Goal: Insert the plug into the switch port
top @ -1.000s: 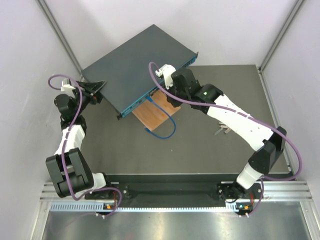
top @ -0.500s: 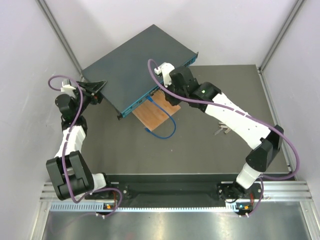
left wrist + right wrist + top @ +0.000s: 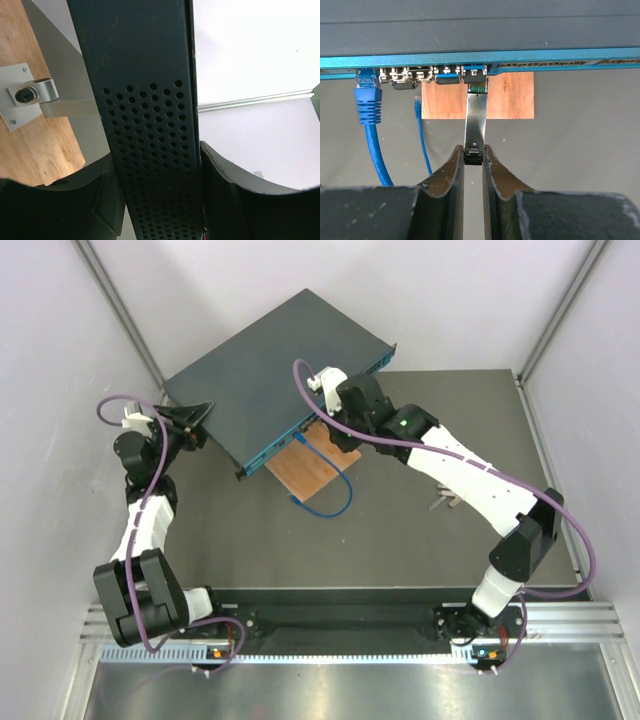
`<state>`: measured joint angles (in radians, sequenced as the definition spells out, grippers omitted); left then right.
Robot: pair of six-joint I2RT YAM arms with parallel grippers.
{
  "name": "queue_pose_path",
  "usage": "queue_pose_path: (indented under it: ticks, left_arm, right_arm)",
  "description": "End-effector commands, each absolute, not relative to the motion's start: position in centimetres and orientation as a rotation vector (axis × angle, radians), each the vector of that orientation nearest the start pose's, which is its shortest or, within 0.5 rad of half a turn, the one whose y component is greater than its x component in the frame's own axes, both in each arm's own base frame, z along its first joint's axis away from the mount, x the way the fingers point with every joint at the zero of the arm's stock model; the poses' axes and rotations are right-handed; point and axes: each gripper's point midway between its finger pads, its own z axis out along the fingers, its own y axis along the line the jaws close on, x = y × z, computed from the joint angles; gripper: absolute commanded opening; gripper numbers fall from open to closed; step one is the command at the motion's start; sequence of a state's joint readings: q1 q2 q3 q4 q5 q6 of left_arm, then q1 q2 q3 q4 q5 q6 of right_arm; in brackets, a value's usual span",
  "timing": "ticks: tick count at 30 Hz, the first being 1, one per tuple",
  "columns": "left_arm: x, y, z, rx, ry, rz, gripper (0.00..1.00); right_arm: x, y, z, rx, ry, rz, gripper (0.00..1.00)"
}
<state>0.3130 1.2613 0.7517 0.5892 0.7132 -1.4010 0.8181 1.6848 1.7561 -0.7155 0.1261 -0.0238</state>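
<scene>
**While the plug stands at the port mouth, the switch is braced from the left of the frame**

Where the right wrist view shows it best, the plug (image 3: 476, 125), a slim metal module with a green contact edge at its top, stands upright at centre frame. The right gripper (image 3: 473, 152) is closed on its dark tail end. The contact edge sits right at the mouth of one port in the teal strip across the top of that view; whether it has entered cannot be told. Almost the whole metal body hangs outside.

The switch (image 3: 270, 370) lies slantwise in the upper centre of the overhead view. Its port face looks toward lower right, over a wooden board (image 3: 310, 465). In the left wrist view the left gripper (image 3: 157, 175) is clamped across the switch's perforated side, one finger on each flank.

Judged from this, grasp, transport and alignment are done. What is left is the push home until the body is seated, then release.

A blue cable (image 3: 368, 105) occupies a port at upper left of the right wrist view, and its loop runs over the board onto the table (image 3: 450, 440).

No brand, label or writing is legible in any view.
</scene>
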Motion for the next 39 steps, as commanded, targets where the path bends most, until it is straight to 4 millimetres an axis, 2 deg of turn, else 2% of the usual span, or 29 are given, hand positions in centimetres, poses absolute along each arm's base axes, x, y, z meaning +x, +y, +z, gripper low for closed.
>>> queue_pose_path:
  ticks: [1, 10, 26, 39]
  left_arm:
    - [36.1, -7.9, 29.7, -0.590, 1.638, -1.470, 0.00]
    - [35.6, -8.2, 28.1, -0.628, 1.673, -1.458, 0.00]
    - [35.8, -8.2, 28.4, -0.620, 1.676, -1.446, 0.00]
    - [35.9, -8.1, 28.3, -0.619, 1.677, -1.444, 0.00]
  right_arm:
    - [32.8, 32.4, 29.9, -0.821, 1.996, 0.327, 0.00]
    - [32.8, 31.7, 30.2, -0.825, 1.972, 0.315, 0.00]
    - [33.5, 32.9, 31.2, -0.814, 1.962, 0.346, 0.00]
    - [33.3, 33.7, 29.6, -0.835, 2.002, 0.378, 0.00]
